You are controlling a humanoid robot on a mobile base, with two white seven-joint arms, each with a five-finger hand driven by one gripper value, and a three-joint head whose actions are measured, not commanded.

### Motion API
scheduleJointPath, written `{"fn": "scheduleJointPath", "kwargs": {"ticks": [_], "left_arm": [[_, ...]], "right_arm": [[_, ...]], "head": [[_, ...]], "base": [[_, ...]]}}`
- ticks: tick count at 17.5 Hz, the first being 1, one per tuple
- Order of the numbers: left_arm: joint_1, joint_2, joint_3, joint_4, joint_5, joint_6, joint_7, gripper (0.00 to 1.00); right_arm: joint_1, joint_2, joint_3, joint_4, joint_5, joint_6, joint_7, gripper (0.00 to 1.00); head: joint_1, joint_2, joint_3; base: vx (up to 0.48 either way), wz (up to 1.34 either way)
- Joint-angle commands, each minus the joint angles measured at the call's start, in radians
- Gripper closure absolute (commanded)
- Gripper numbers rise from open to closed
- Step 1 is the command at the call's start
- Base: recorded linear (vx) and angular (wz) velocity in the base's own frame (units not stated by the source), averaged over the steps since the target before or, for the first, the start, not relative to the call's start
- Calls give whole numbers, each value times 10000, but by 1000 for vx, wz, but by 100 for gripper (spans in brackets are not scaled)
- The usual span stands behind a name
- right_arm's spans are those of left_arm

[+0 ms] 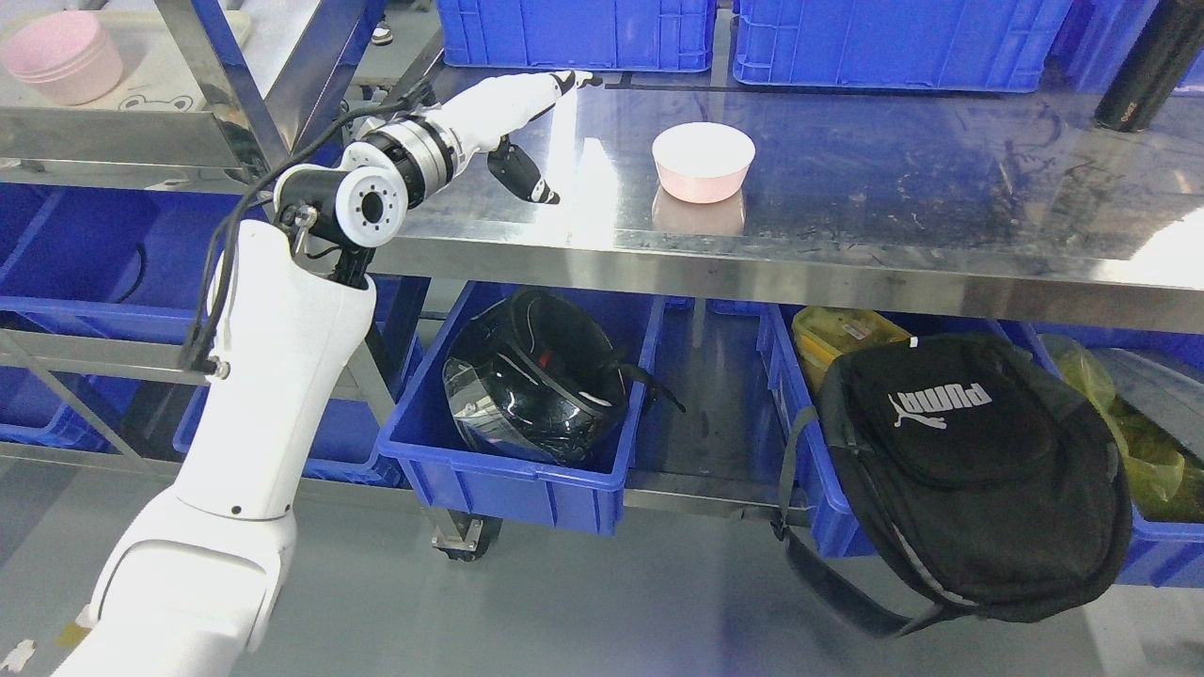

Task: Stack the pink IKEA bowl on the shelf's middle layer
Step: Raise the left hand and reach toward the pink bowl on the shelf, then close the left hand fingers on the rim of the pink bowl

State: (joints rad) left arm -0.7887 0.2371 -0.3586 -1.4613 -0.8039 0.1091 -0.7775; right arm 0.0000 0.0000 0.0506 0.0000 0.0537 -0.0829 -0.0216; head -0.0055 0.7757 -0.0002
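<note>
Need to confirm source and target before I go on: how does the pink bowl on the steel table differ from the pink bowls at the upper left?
The bowl on the steel table is single; the bowls on the shelf look like a nested stack. The table bowl stands right of the left robot hand, which is open and apart from it; the shelf stack sits on a tray at the far upper left. The table bowl's inside looks white; the stack's looks pink. Both are upright and pink outside.
</note>
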Motion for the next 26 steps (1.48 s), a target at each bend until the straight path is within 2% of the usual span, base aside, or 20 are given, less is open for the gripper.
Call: {"fn": "scheduleJointPath", "kwargs": {"ticks": [1,2,3,5,8,11,13,20,26], "left_arm": [[-1148,-1416,-1890,2566,-1533,-446,-279,3],[-1240,-1967,-1890,3148,-1533,-629,-218,4],[-1332,-2196,-1799,3883,-1548,-950,-111,6],[-1715,-2196,-1859,4960,-1548,-1412,760,7],[-1991,-2196,-2058,5943,-1548,-1520,1469,10],[-2054,-2196,-2043,6711,-1441,-2194,2311,13],[-2038,-2196,-2058,7049,-1288,-2303,2939,14],[-2054,-2196,-2258,7602,-873,-2472,3142,21],[-2069,-2196,-2519,8216,-705,-3069,4107,29]], "right_arm": [[230,-175,0,-175,0,0,-45,0],[230,-175,0,-175,0,0,-45,0],[230,-175,0,-175,0,0,-45,0],[230,-175,0,-175,0,0,-45,0],[230,-175,0,-175,0,0,-45,0],[230,-175,0,-175,0,0,-45,0],[230,-175,0,-175,0,0,-45,0],[230,-175,0,-175,0,0,-45,0],[230,-175,0,-175,0,0,-45,0]], "head": [[0,0,0],[0,0,0],[0,0,0],[0,0,0],[0,0,0],[0,0,0],[0,-1,0],[0,0,0],[0,0,0]], "base": [[14,15],[14,15],[16,9],[12,15],[0,0],[0,0],[11,-5],[8,-32],[0,0]]}}
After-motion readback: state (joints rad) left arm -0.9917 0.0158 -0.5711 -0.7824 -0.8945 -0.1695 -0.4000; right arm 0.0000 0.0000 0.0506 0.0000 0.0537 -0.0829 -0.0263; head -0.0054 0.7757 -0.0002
